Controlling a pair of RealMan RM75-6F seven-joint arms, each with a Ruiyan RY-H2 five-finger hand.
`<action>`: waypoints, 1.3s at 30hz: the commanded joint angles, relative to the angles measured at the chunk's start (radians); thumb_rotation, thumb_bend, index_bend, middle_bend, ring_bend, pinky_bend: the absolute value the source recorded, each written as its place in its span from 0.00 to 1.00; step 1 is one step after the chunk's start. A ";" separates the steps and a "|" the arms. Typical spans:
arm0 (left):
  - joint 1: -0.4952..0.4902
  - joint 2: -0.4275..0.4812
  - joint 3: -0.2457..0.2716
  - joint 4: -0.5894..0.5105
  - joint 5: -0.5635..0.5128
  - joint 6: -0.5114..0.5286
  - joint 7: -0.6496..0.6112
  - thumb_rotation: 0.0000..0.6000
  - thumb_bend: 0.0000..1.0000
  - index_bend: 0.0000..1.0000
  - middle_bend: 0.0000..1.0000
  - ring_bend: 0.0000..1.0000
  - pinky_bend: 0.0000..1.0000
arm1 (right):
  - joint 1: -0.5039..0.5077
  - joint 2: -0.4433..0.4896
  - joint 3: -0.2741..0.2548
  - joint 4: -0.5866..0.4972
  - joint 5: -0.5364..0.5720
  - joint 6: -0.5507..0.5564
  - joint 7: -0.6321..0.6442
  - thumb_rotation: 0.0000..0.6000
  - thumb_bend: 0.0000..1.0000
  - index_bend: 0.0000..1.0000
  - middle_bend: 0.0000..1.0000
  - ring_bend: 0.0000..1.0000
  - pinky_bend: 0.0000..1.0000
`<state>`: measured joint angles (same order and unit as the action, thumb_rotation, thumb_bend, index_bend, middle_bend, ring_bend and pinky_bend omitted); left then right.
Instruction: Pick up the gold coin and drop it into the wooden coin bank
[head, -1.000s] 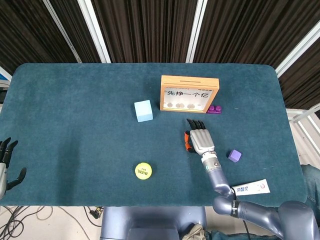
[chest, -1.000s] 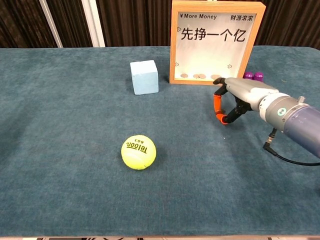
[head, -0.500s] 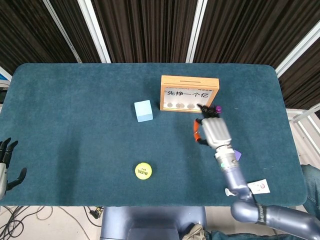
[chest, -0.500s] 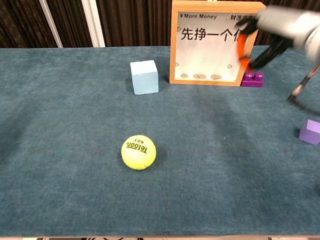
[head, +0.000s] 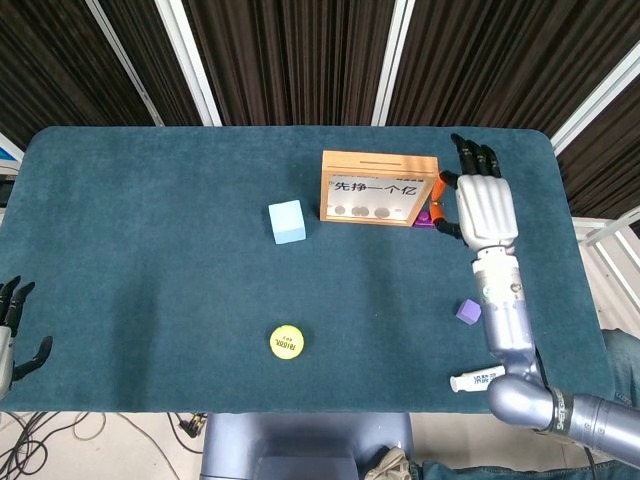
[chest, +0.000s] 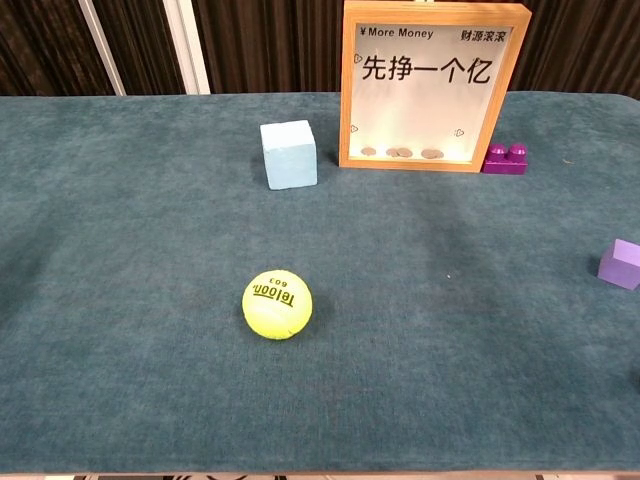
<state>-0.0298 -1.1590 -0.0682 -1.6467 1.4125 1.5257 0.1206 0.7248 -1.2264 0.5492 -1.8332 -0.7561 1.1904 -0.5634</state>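
The right robot hand (head: 482, 203) hung raised just to the right of the wooden coin bank (head: 379, 187), shown only in the head view from its back, fingers stretched away from the robot and an orange-tipped thumb turned toward the bank's right edge. Whether thumb and finger were pinched on anything could not be told, since the palm side was hidden; the gold coin itself was not visible in either view, so it was either concealed in that robot hand or too small to see. A second before, this robot hand had been low over the tabletop (head: 150, 220) in front of the bank; half a second before, it was climbing past the bank's front face; by this moment it had risen out of the chest view altogether. That rise suggested the carry was under way and the slot in the bank's top edge was the next target, with the robot hand needing to shift left over it.

Beside the bank's right foot sat a purple brick (chest: 505, 159), a light blue cube (chest: 288, 154) stood to the bank's left, a tennis ball (chest: 277, 304) lay well in front, and a purple cube (chest: 621, 264) lay in front and right. The left robot hand (head: 12, 330), far to the bank's left at the tabletop's near edge, was empty with fingers apart.
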 joint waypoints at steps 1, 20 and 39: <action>-0.004 0.001 -0.009 -0.002 -0.023 -0.010 0.017 1.00 0.34 0.11 0.00 0.00 0.00 | 0.095 0.052 0.036 0.084 0.130 -0.129 -0.048 1.00 0.50 0.71 0.06 0.00 0.00; -0.042 -0.042 -0.034 -0.037 -0.113 -0.063 0.156 1.00 0.34 0.11 0.00 0.00 0.00 | 0.563 -0.065 -0.104 0.652 0.716 -0.449 -0.359 1.00 0.50 0.71 0.06 0.00 0.00; -0.052 -0.040 -0.041 -0.056 -0.164 -0.078 0.185 1.00 0.34 0.11 0.00 0.00 0.00 | 0.683 -0.189 -0.186 0.906 0.913 -0.552 -0.413 1.00 0.50 0.71 0.06 0.00 0.00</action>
<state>-0.0815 -1.1991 -0.1084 -1.7023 1.2485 1.4483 0.3059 1.4028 -1.4131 0.3662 -0.9325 0.1492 0.6410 -0.9718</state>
